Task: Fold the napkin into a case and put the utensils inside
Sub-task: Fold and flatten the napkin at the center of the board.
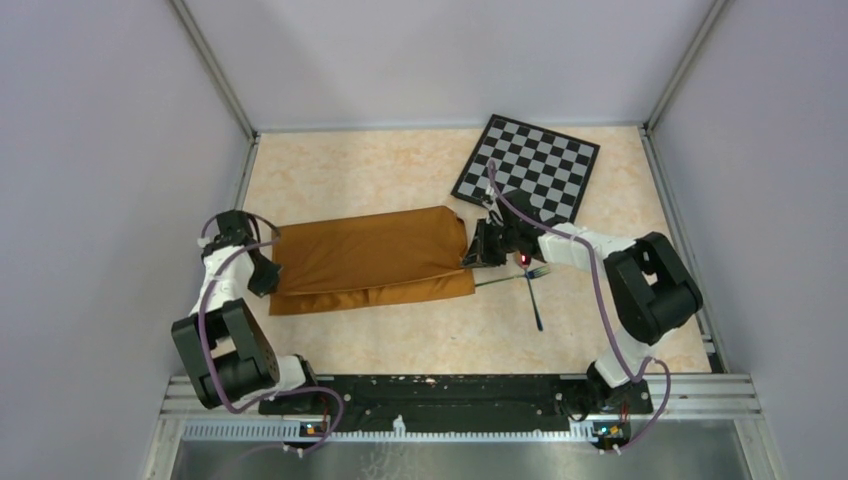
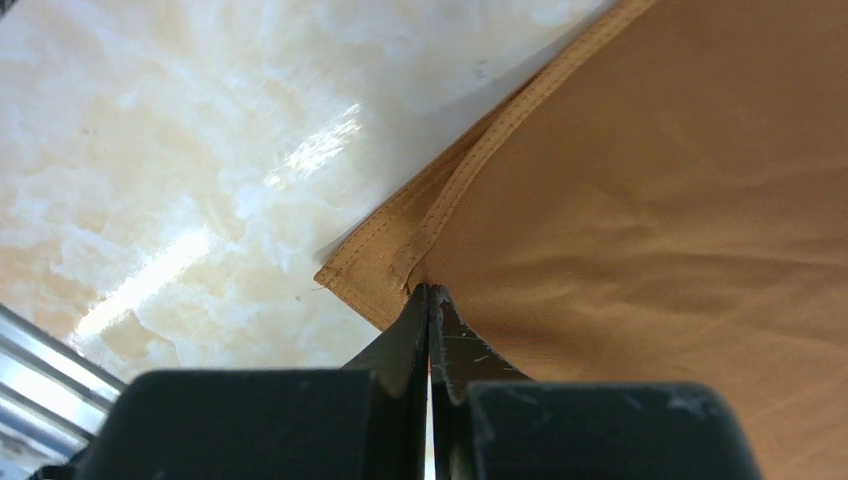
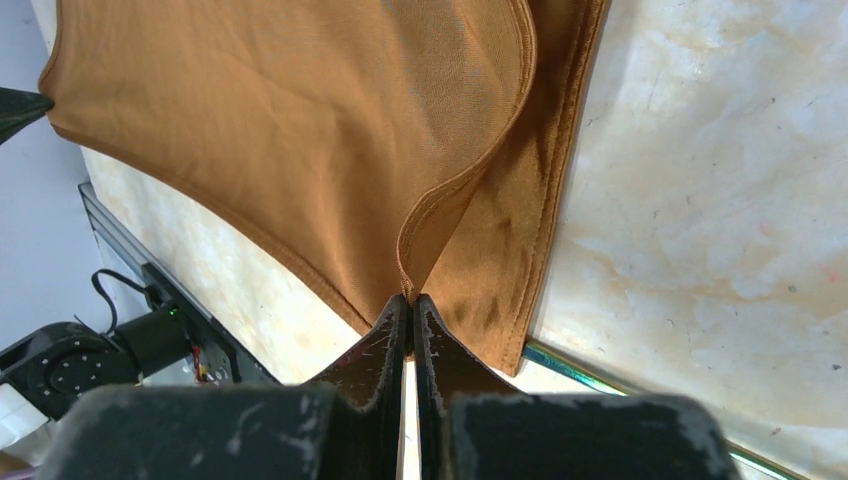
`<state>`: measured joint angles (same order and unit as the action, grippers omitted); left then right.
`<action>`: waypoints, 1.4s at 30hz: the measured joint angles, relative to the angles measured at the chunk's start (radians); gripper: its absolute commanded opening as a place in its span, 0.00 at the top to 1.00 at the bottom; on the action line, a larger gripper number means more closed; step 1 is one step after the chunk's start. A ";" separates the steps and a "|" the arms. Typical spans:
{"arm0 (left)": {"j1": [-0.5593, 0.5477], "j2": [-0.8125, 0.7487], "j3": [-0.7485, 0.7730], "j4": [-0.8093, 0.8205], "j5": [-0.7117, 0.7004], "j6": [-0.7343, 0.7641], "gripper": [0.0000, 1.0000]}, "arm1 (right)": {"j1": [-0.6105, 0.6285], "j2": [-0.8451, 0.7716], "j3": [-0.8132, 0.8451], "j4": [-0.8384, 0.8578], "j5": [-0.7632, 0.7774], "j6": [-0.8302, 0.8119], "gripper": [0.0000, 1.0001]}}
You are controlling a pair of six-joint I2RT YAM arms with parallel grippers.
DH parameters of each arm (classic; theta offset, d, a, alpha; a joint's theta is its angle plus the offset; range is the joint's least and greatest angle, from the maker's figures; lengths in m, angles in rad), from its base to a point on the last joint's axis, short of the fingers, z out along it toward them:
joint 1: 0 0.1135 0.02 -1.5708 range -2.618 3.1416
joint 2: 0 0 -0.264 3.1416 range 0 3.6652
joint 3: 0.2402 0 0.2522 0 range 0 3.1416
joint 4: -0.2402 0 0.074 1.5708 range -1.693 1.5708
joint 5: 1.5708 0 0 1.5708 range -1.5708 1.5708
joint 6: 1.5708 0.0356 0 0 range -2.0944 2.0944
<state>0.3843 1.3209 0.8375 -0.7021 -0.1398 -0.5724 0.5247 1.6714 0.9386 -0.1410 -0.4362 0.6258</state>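
Note:
The rust-brown napkin [image 1: 370,255] lies folded lengthwise across the middle of the table, its upper layer raised and puffed over a lower layer along the near edge. My left gripper [image 1: 268,275] is shut on its left end, pinching the cloth by the hemmed corner [image 2: 430,290]. My right gripper [image 1: 468,255] is shut on the upper layer's hem at the right end [image 3: 410,298]. The dark fork [image 1: 535,292] lies on the table just right of the napkin. The fork's slim handle [image 1: 500,282] lies by the napkin's near right corner and shows shiny in the right wrist view [image 3: 600,378]. The bowl end of a second utensil, lying crosswise to the fork, is not clear.
The black-and-grey checkered board [image 1: 528,165] lies tilted at the back right, just behind my right arm. The marble-patterned tabletop [image 1: 350,170] is walled on three sides. A metal rail [image 1: 450,395] with both arm bases runs along the near edge.

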 measured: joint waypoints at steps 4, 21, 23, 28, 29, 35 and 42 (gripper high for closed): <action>0.032 0.046 -0.013 -0.024 -0.012 -0.053 1.00 | 0.004 0.040 0.001 0.031 0.000 0.003 1.00; 0.061 0.058 -0.043 -0.095 0.018 -0.115 1.00 | 0.030 0.080 0.042 -0.006 0.002 -0.014 1.00; 0.061 0.054 -0.043 -0.110 0.017 -0.121 1.00 | 0.031 0.074 0.042 -0.013 0.002 -0.014 1.00; 0.061 0.003 -0.040 -0.143 0.014 -0.134 1.00 | 0.031 0.044 0.042 -0.034 0.007 -0.017 1.00; 0.061 -0.009 -0.037 -0.149 0.011 -0.135 1.00 | 0.031 0.036 0.042 -0.038 0.009 -0.019 1.00; 0.064 -0.062 -0.020 -0.185 -0.009 -0.140 1.00 | 0.032 -0.003 0.043 -0.055 0.008 -0.024 1.00; 0.066 -0.096 -0.023 -0.219 -0.011 -0.161 1.00 | 0.031 -0.014 0.043 -0.076 0.008 -0.024 1.00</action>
<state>0.4507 1.2251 0.8150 -0.9207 -0.1513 -0.7330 0.5560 1.6577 0.9817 -0.2169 -0.4282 0.6018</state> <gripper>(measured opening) 0.003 0.008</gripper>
